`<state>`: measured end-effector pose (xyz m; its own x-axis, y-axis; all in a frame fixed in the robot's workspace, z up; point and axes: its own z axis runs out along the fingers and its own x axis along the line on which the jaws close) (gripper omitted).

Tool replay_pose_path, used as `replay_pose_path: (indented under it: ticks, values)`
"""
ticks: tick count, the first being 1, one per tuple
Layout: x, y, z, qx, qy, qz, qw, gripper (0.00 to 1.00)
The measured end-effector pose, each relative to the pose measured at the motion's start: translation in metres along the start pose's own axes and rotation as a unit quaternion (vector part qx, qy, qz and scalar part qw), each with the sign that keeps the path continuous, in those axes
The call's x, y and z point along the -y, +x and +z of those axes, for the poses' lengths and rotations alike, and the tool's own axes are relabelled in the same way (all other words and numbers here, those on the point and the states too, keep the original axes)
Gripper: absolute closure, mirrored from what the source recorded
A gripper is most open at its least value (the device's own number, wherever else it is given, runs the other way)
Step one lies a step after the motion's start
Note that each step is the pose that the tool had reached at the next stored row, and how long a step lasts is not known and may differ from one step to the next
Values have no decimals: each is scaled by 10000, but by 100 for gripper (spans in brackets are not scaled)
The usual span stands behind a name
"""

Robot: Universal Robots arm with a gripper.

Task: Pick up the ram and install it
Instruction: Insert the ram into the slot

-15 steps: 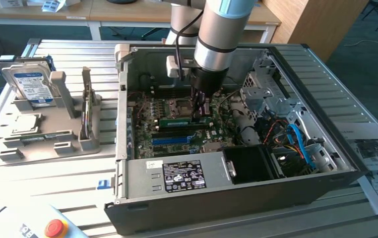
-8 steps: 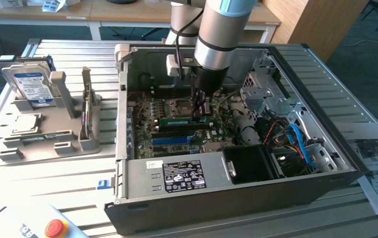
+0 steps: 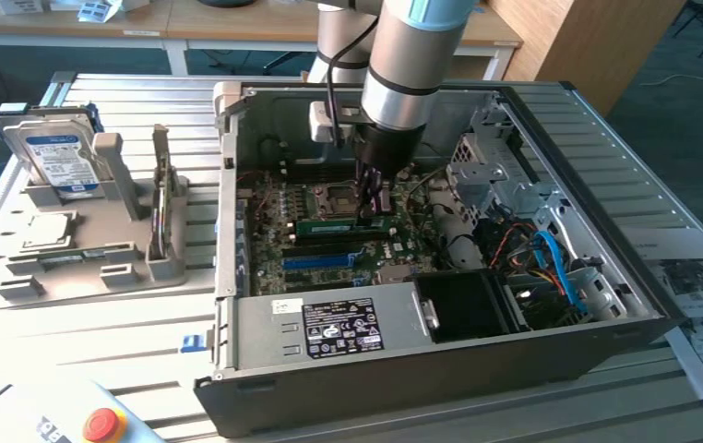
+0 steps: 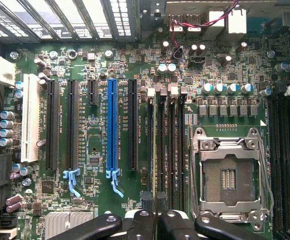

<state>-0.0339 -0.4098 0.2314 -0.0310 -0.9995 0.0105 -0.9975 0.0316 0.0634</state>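
Nearest me, the power supply [image 3: 327, 328] sits along the near wall of the open computer case [image 3: 450, 388]. Just past it on the motherboard [image 4: 84, 70] is the long blue slot [image 3: 321, 262], and past that the dark memory slots [image 3: 327, 242], all parallel and running from the exterior view's left to its right.

The ram [image 3: 327, 224] is directly over those memory slots, on the side away from the processor socket [image 3: 333, 196]. It stands on edge, its long axis lying along the slots, so it seems to need no turning, just a straight push down. I can't tell whether its lower edge is already in a slot or just above one.

The gripper [image 3: 373, 214] comes straight down onto the stick from above. Its fingers are pinched nearly together, and as far as I can judge they clamp the ram's top edge, a little toward the end at the exterior view's right rather than dead centre. In the wrist view the gripper [image 4: 155, 200] has its dark fingertips [image 4: 147, 201] straddling one of the slots [image 4: 166, 145] on the side away from the socket [image 4: 228, 172].

Well outside the case, toward the table's far corner on the exterior view's left, a hard drive [image 3: 59, 157] stands in a grey holder [image 3: 93, 268].
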Motion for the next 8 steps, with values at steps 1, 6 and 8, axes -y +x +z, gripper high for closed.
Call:
replay_pose_path:
  ticks: [1, 6, 8]
  values:
    - [0, 0, 0, 0, 0, -3, 10000, 88]
    - [0, 0, 0, -2, 1, -28, 10000, 88]
    - [0, 0, 0, -3, 0, -40, 10000, 88]
